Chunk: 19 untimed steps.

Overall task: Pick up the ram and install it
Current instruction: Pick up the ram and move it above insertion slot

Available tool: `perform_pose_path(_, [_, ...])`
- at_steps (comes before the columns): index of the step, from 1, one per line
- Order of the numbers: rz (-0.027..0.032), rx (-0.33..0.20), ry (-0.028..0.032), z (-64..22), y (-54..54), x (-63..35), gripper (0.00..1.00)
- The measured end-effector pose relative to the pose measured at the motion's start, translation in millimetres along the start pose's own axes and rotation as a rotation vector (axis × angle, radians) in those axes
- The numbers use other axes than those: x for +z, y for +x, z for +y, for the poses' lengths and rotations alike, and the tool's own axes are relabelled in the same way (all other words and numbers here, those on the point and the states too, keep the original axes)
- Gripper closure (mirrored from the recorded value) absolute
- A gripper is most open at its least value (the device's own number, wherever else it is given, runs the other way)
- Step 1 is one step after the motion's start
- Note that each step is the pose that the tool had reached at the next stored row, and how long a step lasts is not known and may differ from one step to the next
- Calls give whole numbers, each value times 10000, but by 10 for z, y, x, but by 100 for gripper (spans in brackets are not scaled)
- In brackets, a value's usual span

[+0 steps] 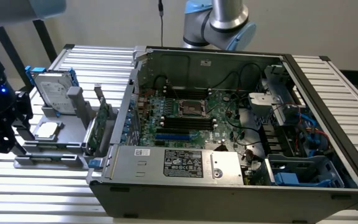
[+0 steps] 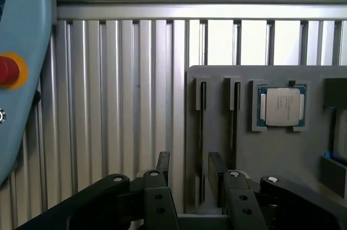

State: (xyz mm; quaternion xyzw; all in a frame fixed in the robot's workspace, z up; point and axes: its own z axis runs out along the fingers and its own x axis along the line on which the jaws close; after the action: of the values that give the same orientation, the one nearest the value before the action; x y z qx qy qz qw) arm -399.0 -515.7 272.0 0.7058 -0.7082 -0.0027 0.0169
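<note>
The ram [image 2: 201,132] is a thin dark stick standing on edge in a slot of the grey holder [image 2: 314,148]. A second dark stick [image 2: 234,121] stands in the neighbouring slot. My gripper [image 2: 190,167] is open above the holder's edge, with one finger [image 2: 162,164] on each side of the first stick's line, not touching it. In the exterior view my gripper [image 1: 8,140] hangs at the left end of the grey holder [image 1: 73,140]. The black memory slots [image 1: 188,123] lie on the motherboard inside the open computer case [image 1: 328,116].
The holder also carries a processor chip [image 2: 282,105], a silver hard drive in a blue frame [image 1: 53,93] and a green expansion card [image 1: 99,126]. A light blue casing with a red button [image 2: 8,70] stands close by. A power supply [image 1: 179,163] fills the case's near side.
</note>
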Motion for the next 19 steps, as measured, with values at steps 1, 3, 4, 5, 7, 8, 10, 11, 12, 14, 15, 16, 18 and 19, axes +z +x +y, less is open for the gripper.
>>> perform_pose_path(1, [-1,0,1,-1,0,18,58])
perform_pose_path(3, [0,-1,0,-2,-1,54,58])
perform_pose_path(4, [0,-1,0,-2,-1,72,58])
perform_pose_path(5, [-1,0,1,-3,-2,90,58])
perform_pose_path(7, [-1,0,1,-4,-2,126,58])
perform_pose_path(8, [0,0,0,-4,-3,144,58])
perform_pose_path(10, [0,-1,0,-6,-4,182,58])
perform_pose_path(11, [-1,1,1,-6,-6,200,58])
perform_pose_path(12, [-1,0,1,-6,-9,218,58])
perform_pose_path(14, [0,-1,0,-8,-17,254,58])
perform_pose_path(15, [0,-1,-1,-10,-22,271,58])
perform_pose_path(16, [0,-2,0,-11,-26,289,58])
perform_pose_path(18, [0,0,0,-14,-36,326,58])
perform_pose_path(19, [-1,0,1,-16,-40,344,58])
